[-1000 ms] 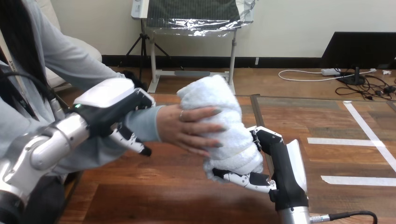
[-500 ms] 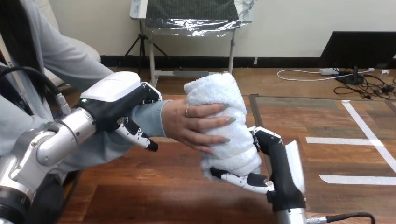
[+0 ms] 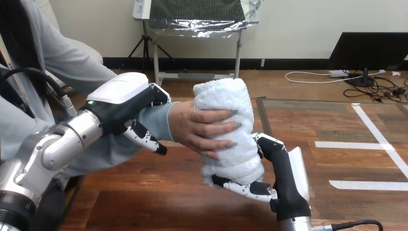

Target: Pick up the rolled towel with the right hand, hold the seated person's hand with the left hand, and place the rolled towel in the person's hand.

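Observation:
A white rolled towel stands upright above the table at the view's middle. The person's hand reaches in from the left and wraps its fingers round the towel's middle. My right hand comes up from the bottom edge and is curled round the towel's lower end, its fingers under the roll. My left hand is closed over the person's wrist, its fingers curling beneath the grey sleeve.
The wooden table stretches under both arms. White tape lines mark its right part. The person sits at the table's left side.
The towel, the person's hand and my left hand have shifted a little to the right and up. The towel now stands more upright. My right hand stays under it.

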`<state>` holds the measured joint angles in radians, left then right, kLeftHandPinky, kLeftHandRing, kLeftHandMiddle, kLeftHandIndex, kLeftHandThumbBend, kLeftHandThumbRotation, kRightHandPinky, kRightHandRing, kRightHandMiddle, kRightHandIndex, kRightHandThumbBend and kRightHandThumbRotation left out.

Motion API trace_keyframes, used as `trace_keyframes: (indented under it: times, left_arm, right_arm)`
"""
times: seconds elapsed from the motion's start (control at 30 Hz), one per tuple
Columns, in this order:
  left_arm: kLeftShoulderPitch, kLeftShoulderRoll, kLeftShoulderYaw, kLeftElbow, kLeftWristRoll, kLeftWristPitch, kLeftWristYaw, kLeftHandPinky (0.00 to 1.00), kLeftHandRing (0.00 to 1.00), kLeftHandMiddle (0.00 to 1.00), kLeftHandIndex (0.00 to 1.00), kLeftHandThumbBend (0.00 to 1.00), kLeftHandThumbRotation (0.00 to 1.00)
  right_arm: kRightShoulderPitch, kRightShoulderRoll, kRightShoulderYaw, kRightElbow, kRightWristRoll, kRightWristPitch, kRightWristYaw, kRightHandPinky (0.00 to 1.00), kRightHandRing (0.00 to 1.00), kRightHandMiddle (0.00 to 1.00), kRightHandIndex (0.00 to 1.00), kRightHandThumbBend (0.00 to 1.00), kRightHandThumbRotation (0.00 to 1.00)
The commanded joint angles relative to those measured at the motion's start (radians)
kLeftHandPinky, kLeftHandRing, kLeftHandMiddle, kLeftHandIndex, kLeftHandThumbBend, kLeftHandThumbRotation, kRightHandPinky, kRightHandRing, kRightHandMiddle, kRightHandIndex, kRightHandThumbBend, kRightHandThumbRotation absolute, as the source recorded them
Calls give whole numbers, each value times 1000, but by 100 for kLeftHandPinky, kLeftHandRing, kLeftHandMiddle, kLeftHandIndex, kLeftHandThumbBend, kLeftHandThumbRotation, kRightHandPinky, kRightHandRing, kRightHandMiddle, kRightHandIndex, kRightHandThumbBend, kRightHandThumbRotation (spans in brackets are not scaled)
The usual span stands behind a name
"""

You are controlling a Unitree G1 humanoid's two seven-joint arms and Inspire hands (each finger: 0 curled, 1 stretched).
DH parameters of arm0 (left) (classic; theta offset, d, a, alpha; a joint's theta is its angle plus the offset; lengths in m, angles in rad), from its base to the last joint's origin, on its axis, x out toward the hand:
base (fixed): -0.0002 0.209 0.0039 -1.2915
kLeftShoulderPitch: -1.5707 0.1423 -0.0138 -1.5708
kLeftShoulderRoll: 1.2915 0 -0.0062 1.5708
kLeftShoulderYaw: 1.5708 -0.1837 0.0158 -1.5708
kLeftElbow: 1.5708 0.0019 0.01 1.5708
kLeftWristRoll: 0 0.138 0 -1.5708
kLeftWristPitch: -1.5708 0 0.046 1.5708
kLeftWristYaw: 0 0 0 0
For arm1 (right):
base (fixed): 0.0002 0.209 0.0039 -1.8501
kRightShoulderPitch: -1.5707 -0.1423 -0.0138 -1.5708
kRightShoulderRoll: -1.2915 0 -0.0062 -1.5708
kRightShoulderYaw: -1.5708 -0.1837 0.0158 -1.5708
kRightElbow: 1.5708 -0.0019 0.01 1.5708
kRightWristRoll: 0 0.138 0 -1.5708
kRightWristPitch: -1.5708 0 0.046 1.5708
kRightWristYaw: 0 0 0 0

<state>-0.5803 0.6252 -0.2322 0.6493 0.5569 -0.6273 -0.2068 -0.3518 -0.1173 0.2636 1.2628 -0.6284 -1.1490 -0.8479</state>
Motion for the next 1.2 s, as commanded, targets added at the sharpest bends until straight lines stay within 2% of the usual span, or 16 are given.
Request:
trace_keyframes:
  times: [0.0,0.2,0.43,0.6,0.67,0.8,0.83,1.03,1.07,1.1,1.17]
  left_arm:
    - [-112,-21,25,-82,-43,-28,23,32,37,42,41,84,0]
    - [-102,-17,28,-84,-52,-29,16,32,36,42,42,84,0]
    - [-88,-7,28,-94,-60,-22,7,32,37,43,43,84,0]
    - [-77,0,29,-108,-53,-8,6,34,40,45,45,84,0]
    - [-70,4,28,-114,-45,-6,13,36,41,46,47,85,0]
    - [-63,8,28,-118,-37,-5,19,40,46,51,51,87,2]
    - [-60,11,28,-119,-36,-4,19,41,47,51,52,87,3]
    - [-45,20,25,-131,-26,15,12,48,55,59,62,91,10]
    - [-43,21,25,-130,-25,16,13,51,58,62,65,94,14]
    - [-41,22,24,-130,-24,17,13,52,59,63,66,94,15]
    - [-34,26,23,-136,-24,36,0,55,61,66,69,96,18]
  right_arm:
    - [-53,25,52,-31,-38,4,14,32,37,44,43,78,0]
    - [-54,21,51,-30,-33,5,9,32,37,44,43,77,0]
    - [-55,21,42,-25,-13,-5,28,32,38,44,43,77,0]
    - [-57,16,45,-24,-17,16,26,33,39,45,43,78,0]
    - [-56,20,32,-15,12,19,71,34,41,47,45,80,0]
    - [-55,19,27,-12,37,32,113,40,48,54,54,85,0]
    - [-56,16,29,-12,39,50,128,41,49,55,56,85,0]
    - [-56,4,29,-18,63,100,208,58,65,67,70,89,0]
    - [-55,3,27,-20,69,105,223,65,70,71,75,90,0]
    - [-54,2,25,-21,74,108,234,68,72,73,77,91,0]
    - [-53,0,18,-22,97,127,289,72,76,77,81,92,3]
